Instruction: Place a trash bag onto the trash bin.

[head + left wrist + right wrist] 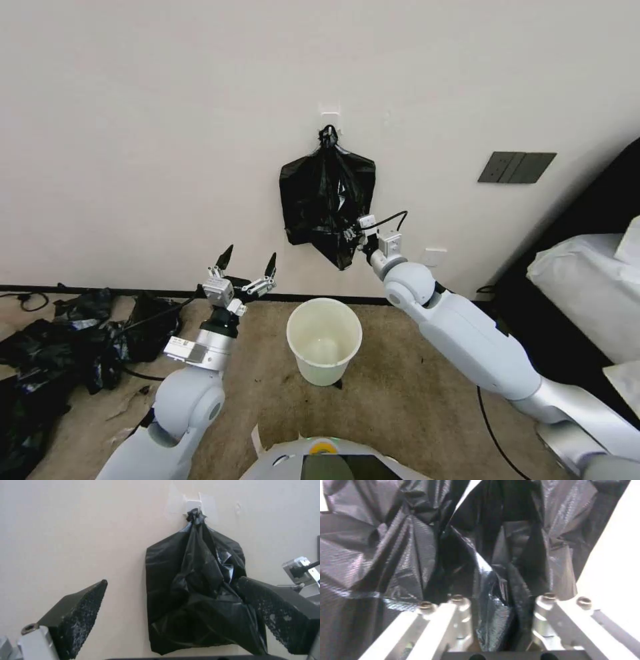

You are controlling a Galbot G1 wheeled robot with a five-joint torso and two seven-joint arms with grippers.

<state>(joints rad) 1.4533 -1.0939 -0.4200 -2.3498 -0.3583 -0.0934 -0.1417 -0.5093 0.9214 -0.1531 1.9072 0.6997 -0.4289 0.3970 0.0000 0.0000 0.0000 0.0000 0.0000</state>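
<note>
Black film of the trash bag (pixel 493 585) sits pinched between the right gripper (pixel 352 233), left gripper (pixel 248 261) spread wide

I see a glossy black bag (pixel 325 200) on a cream wall (pixel 133 133). White bin (pixel 325 347), tan carpet (pixel 400 393). Left fingers (pixel 225 256) black, dimpled pads. Arms white-grey. Dark grey wall plate (pixel 517 167).
</note>
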